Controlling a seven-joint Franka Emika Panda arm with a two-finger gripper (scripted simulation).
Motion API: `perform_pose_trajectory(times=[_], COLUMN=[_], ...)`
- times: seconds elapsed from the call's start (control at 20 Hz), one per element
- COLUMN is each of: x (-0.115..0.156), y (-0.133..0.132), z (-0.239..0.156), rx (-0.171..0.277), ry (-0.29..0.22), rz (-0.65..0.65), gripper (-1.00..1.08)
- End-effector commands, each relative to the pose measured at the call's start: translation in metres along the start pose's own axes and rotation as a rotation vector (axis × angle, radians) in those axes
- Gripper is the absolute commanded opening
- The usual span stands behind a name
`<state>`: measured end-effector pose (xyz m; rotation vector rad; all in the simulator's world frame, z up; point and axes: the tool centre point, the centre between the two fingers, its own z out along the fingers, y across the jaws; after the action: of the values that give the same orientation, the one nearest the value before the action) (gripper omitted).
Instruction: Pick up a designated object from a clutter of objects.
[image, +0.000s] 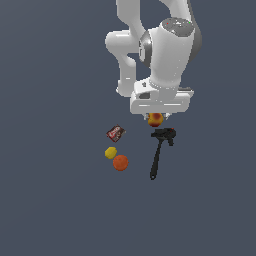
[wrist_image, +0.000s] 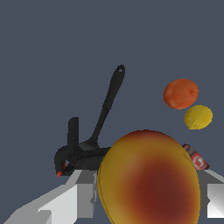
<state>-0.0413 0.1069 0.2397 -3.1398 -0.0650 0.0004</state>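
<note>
The yellow-orange fruit with a red blotch (image: 155, 120) sits between the fingers of my gripper (image: 156, 115), right under the white hand. In the wrist view the fruit (wrist_image: 148, 175) fills the near foreground between the grey fingers (wrist_image: 65, 199), and the jaws are closed against its sides. The rest of the clutter lies on the floor: a black clamp and a black spatula-like utensil just beside the fruit, a dark red-labelled packet (image: 115, 133), a yellow lemon (image: 111, 152) and an orange ball (image: 120, 162). I cannot tell how far the fruit is off the floor.
The clamp lies close to the gripper, with the utensil pointing away. The orange ball (wrist_image: 181, 93), the lemon (wrist_image: 198, 117) and the packet (wrist_image: 197, 158) lie together to the exterior view's left of the gripper, on a plain dark grey floor.
</note>
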Motion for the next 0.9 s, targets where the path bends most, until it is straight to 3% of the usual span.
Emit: perform_pose_trajectory(times=[0.0, 0.85], x=[-0.011, -0.076], y=[0.01, 0.08], z=[-0.02, -0.15], rx=[0.001, 0.002], ry=[0.001, 0.0], rz=[0.0, 0.001], gripper=[-1.0, -1.0])
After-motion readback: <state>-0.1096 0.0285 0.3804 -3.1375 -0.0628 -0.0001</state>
